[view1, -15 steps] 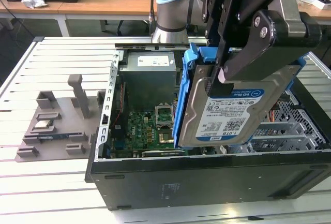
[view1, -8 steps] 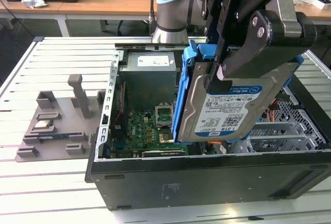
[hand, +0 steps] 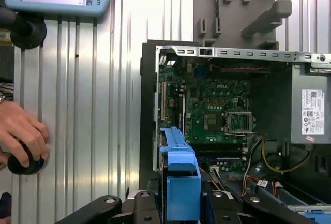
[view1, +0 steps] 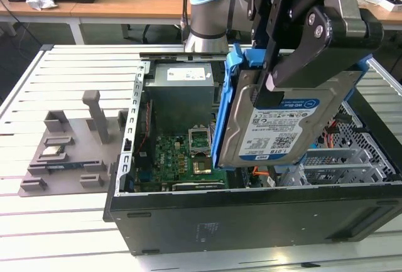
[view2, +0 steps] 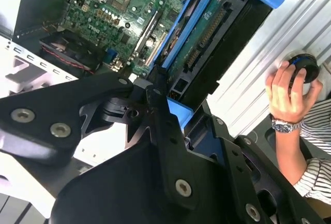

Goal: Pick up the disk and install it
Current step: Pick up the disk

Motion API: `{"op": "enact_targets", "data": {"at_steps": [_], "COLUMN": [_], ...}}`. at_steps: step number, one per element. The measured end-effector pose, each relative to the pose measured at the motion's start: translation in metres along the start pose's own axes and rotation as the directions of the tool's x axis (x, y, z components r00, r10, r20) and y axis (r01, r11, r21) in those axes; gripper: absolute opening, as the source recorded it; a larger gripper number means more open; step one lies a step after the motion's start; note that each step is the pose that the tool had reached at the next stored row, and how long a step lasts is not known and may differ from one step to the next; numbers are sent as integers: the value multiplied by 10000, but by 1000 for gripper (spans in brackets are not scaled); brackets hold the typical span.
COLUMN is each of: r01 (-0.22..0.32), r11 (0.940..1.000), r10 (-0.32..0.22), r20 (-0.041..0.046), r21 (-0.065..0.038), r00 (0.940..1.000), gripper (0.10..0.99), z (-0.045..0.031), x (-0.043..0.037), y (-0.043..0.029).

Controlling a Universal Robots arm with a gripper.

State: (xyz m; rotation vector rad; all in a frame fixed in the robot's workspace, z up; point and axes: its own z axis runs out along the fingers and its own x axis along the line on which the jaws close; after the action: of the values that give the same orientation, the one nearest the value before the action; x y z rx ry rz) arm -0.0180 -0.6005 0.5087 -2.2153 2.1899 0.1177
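The gripper (view1: 271,82) is clamped on the disk (view1: 282,127), pinching it near its upper end, label side twd the exterior view. Disk hangs tilted in mid-air over the open PC case (view1: 251,225), beside the motherboard (view1: 179,159). Looks like stiff metal, prob. hefty and shock-sensitive. The blue bracket (view1: 221,118) is prob. bendy plastic, so a hold on the flat faces, away from the connector end, seems right.
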Motion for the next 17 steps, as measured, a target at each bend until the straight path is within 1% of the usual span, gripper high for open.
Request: {"op": "enact_targets", "data": {"at_steps": [8,9,11,17], "r01": [0,0,0,-2], "r11": [10000,10000,10000,10000], "r10": [0,0,0,2], "r20": [-5,-5,-12,-32], "r21": [-1,0,0,-3], "r00": [10000,10000,10000,10000], "gripper": [369,369,369,369], "z": [7,10,14,37], "x": [-108,-136,-173,-211], "y": [-168,-222,-306,-428]}}
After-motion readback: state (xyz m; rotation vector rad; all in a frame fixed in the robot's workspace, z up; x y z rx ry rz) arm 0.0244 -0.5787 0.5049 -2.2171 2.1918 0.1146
